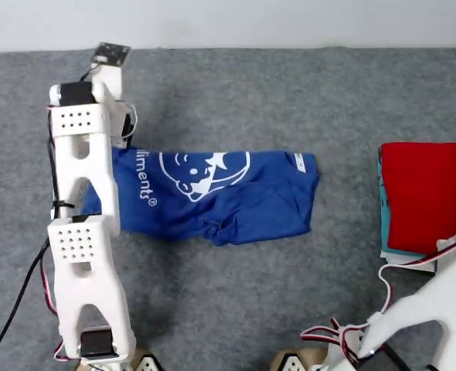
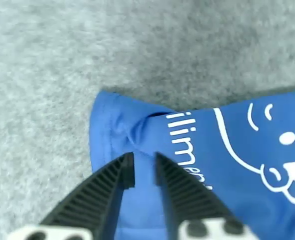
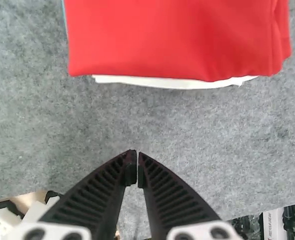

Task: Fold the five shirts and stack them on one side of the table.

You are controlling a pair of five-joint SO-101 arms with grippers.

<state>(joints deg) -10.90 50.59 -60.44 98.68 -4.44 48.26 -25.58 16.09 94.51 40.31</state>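
A blue shirt [image 1: 212, 193] with a white print lies partly folded across the middle of the grey mat. My left arm [image 1: 81, 154] stretches over its left end. In the left wrist view my left gripper [image 2: 144, 172] hangs just over the blue shirt [image 2: 237, 165] near its hem corner, fingers a narrow gap apart with blue cloth showing between them. A folded red shirt [image 1: 429, 193] tops a stack at the right edge, over white [image 3: 162, 81] and teal [image 1: 383, 209] layers. My right gripper [image 3: 137, 170] is shut and empty over bare mat, short of the red shirt [image 3: 177, 35].
The right arm [image 1: 429, 301] sits at the front right corner with its cables. Grey mat [image 1: 290, 93] lies open behind the blue shirt and between it and the stack. A pale wall runs along the far edge.
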